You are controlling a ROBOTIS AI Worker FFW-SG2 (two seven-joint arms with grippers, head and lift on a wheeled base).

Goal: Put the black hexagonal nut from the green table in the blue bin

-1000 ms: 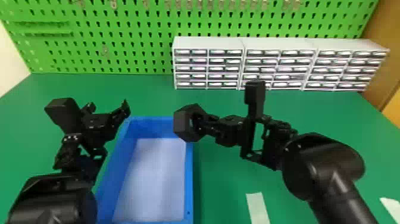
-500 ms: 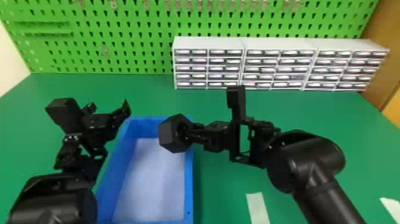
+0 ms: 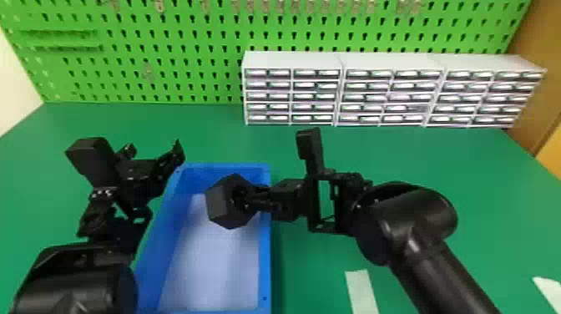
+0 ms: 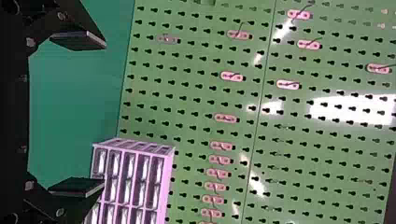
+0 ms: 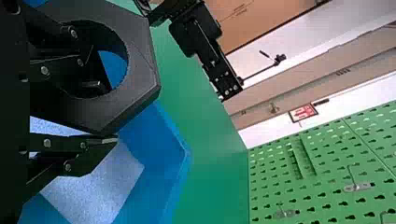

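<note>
- The right gripper [image 3: 251, 198] was closed on the black hexagonal nut [image 3: 218, 205]; one finger [image 5: 95, 87] passed into the hole and the other lay against the outside, pinching the ring between them.
- The nut hung in the air above the blue bin [image 3: 265, 267], over its right side towards the far end, standing on edge with its hole turned towards the right gripper.
- The left gripper [image 3: 155, 151] was open, its fingers wide apart, near the left edge of the bin at its far end.
- The bin sat on the green table [image 3: 313, 267], between the two arms, with a pale surface [image 3: 213, 267] covering its floor.
- At the far side of the table, from the middle to the right, white drawer units [image 3: 292, 62] stood in a row.
- Behind them rose a green pegboard [image 3: 175, 54] with metal hooks [image 3: 159, 6] on it.
- Two pale strips lay on the table right of the bin: one [image 3: 361, 290] on the near side, another [image 3: 548, 288] farther right.
</note>
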